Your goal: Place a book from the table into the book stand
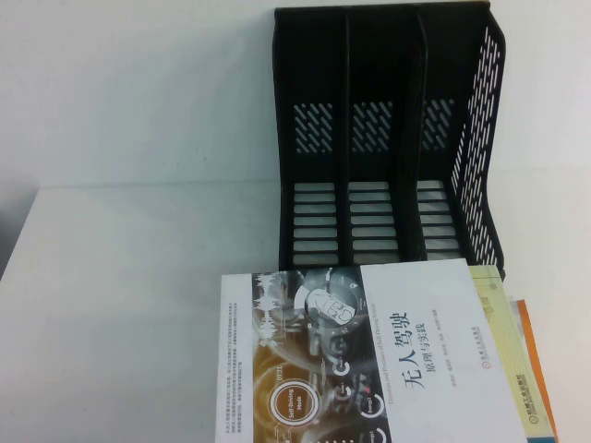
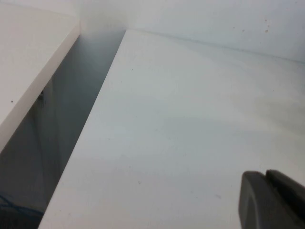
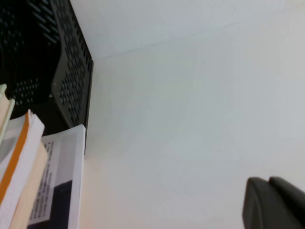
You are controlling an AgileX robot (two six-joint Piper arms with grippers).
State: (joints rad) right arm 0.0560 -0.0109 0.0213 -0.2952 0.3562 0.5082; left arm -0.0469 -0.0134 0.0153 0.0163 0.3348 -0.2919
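On the table [image 1: 138, 305], the book [image 1: 369, 360] tops a stack before the book stand [image 1: 388, 138]. Left gripper [image 2: 274, 200] and right gripper [image 3: 274, 202] hover over bare surface, well clear; their fingers are closed.

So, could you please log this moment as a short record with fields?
book: white cover, flat on top of the stack, near edge of the table
other books: yellow-green and orange-edged, underneath
book stand: black, upright behind the stack, all three slots empty
left gripper: above bare table, holding nothing
right gripper: over table beside the stack, holding nothing
task: not started
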